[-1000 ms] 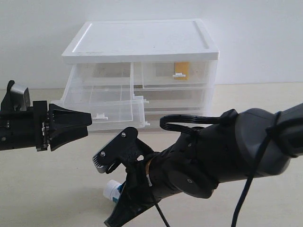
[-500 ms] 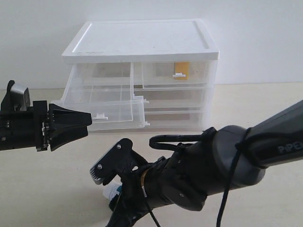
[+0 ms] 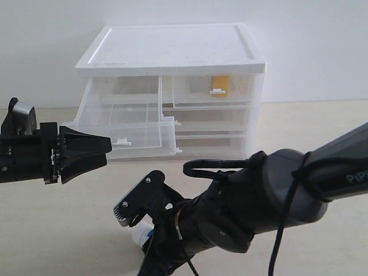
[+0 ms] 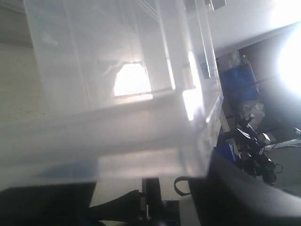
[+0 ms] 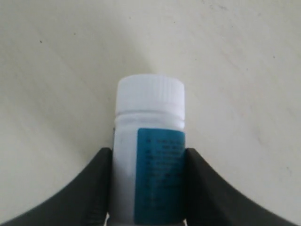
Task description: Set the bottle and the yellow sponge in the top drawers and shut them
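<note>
The bottle (image 5: 149,165) lies on its side near the front of the tabletop (image 3: 57,230), well in front of the drawer unit (image 3: 172,49). The right gripper (image 3: 146,241) has its fingers (image 5: 89,193) clamped against the bottle's two sides, below the white cap. Whether the bottle rests on the tabletop or is just clear of it is hard to tell.

The yellow sponge (image 3: 221,86) sits inside the right top drawer (image 3: 241,89), which is pushed in. The left top drawer (image 3: 123,129) is pulled out towards the near left.

The left gripper (image 3: 108,152) hangs at the left, fingers apart and holding nothing. Its tips are just beside that drawer's handle.
</note>
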You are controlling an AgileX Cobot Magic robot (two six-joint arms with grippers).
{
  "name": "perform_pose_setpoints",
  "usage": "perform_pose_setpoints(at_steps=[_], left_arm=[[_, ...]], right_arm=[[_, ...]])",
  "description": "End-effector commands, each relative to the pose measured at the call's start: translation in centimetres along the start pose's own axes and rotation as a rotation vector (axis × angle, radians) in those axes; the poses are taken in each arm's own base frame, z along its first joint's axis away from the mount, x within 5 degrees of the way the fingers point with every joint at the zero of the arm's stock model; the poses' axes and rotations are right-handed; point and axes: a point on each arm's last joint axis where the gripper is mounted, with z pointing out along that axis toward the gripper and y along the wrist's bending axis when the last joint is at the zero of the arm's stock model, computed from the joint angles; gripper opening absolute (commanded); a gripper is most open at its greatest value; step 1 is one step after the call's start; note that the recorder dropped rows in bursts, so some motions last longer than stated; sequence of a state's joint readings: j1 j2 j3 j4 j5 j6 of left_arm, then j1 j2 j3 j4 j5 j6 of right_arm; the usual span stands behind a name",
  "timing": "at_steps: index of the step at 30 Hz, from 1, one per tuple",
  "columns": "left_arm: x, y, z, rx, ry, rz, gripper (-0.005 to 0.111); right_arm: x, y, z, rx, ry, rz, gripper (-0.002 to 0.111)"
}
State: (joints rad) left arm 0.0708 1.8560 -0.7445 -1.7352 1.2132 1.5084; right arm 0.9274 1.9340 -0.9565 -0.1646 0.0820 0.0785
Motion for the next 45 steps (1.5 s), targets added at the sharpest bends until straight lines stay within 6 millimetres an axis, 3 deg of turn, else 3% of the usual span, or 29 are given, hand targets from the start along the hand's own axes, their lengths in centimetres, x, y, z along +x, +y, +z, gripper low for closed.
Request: perform_pose_setpoints(at_steps=[1,8,13,19,24,33,36,40,41,45], left_arm=[[-0.2,-0.3,-0.2,0.008,-0.015,0.001,0.053],[-0.2,-0.3,-0.2,0.008,-0.015,0.001,0.053],[-0.2,-0.3,-0.2,0.008,-0.015,0.001,0.053],[-0.2,-0.3,-0.2,0.008,-0.015,0.003,0.053],[-0.2,-0.3,-0.2,0.008,-0.015,0.005,0.053],[-0.1,-0.3,-0.2,0.007,-0.006,0.008,0.053],[-0.1,-0.3,-0.2,0.007,-0.002,0.010,0.053],[-0.1,-0.3,-0.2,0.007,-0.009,0.007,0.053],[-0.1,-0.3,-0.2,0.007,-0.009,0.007,0.053],[-0.1,-0.3,-0.2,0.007,-0.009,0.007,0.053]], right_arm=[[-1.4,0.2,-3.4,0.007,-0.030,-0.008,0.000],[-4.1,1.7,-10.5,-0.010,-0.198,-0.028,0.000],[-6.4,0.4,-15.6,0.021,-0.376,-0.006,0.000],[-9.4,-2.3,-18.3,0.088,-0.497,0.036,0.000],[-12.3,-4.5,-17.5,0.131,-0.531,0.070,0.000],[-15.9,-6.1,-11.8,0.149,-0.489,0.074,0.001],[-16.1,-7.3,-10.6,0.168,-0.444,0.091,0.014],[-16.0,-8.2,-10.0,0.184,-0.407,0.109,0.056],[-16.0,-8.2,-10.0,0.184,-0.402,0.112,0.061],[-16.3,-8.3,-10.5,0.190,-0.373,0.118,0.050]])
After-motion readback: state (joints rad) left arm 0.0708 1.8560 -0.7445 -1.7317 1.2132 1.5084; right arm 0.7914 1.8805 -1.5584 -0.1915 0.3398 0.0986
